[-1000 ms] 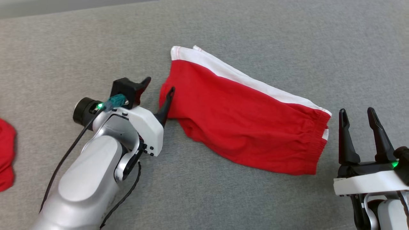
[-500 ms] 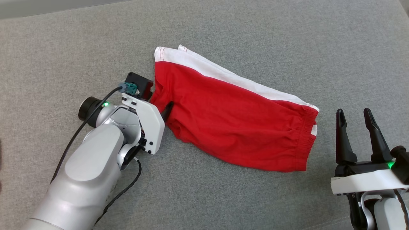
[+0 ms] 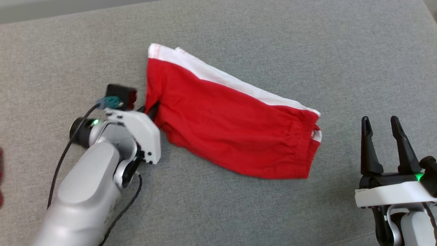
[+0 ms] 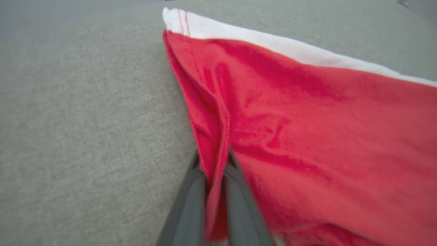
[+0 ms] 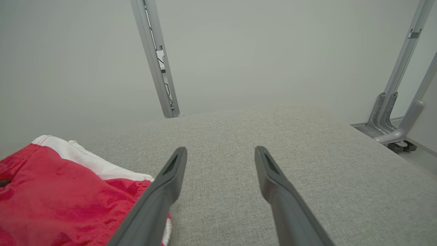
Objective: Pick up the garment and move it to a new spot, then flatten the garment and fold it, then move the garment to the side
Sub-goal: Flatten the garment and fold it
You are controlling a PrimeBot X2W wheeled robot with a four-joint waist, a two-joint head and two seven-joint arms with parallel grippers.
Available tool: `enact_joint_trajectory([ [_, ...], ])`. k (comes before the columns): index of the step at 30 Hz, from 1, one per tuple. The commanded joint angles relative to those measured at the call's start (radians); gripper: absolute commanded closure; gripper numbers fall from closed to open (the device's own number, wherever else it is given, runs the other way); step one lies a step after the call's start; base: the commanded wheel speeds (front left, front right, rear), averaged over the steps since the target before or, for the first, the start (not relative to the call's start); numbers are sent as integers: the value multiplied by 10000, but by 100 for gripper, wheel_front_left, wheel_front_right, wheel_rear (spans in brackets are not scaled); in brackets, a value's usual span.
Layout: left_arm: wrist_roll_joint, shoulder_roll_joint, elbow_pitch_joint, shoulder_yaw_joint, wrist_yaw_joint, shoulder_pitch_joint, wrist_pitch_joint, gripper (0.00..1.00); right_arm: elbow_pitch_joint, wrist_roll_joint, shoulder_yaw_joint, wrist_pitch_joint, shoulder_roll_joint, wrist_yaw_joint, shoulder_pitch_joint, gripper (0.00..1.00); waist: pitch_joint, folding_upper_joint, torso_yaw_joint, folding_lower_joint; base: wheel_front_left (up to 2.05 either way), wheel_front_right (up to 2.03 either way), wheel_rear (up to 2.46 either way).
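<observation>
The garment (image 3: 232, 130) is a pair of red shorts with a white side stripe, lying folded lengthwise on the grey cushioned surface (image 3: 273, 51). My left gripper (image 3: 152, 108) is shut on its left hem edge; in the left wrist view the red fabric (image 4: 307, 136) is pinched between the two fingers of the left gripper (image 4: 214, 164). My right gripper (image 3: 380, 121) stands open at the lower right, a little right of the elastic waistband (image 3: 307, 143), touching nothing. From the right wrist, the garment (image 5: 61, 191) lies left of the open right gripper (image 5: 220, 152).
A second red cloth (image 3: 1, 177) peeks in at the left edge of the head view. Behind the surface stand a pale wall and metal frame posts (image 5: 153, 58), with a bracket foot (image 5: 392, 130) at the far right.
My left gripper moved onto the garment's left hem and shut on it. The garment has slid left across the surface with it. The right gripper has stayed in place.
</observation>
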Motion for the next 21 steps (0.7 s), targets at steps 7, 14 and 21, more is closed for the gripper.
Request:
enact_joint_trajectory([
  [7,-735,492,-1135,849,770,2054,-941,100,-4,-132,-302,-57,-34,2,171,0,-72,-1,388,0,0,0,0],
  [14,-1009,716,-3202,1123,1621,4162,-1291,100,-90,-297,-398,190,-33,2,294,0,-186,-1,875,0,0,0,0],
  [21,-1042,649,-4878,941,2224,5332,-1119,100,-140,-395,-369,376,-35,2,361,0,-375,-1,1009,0,0,0,0],
])
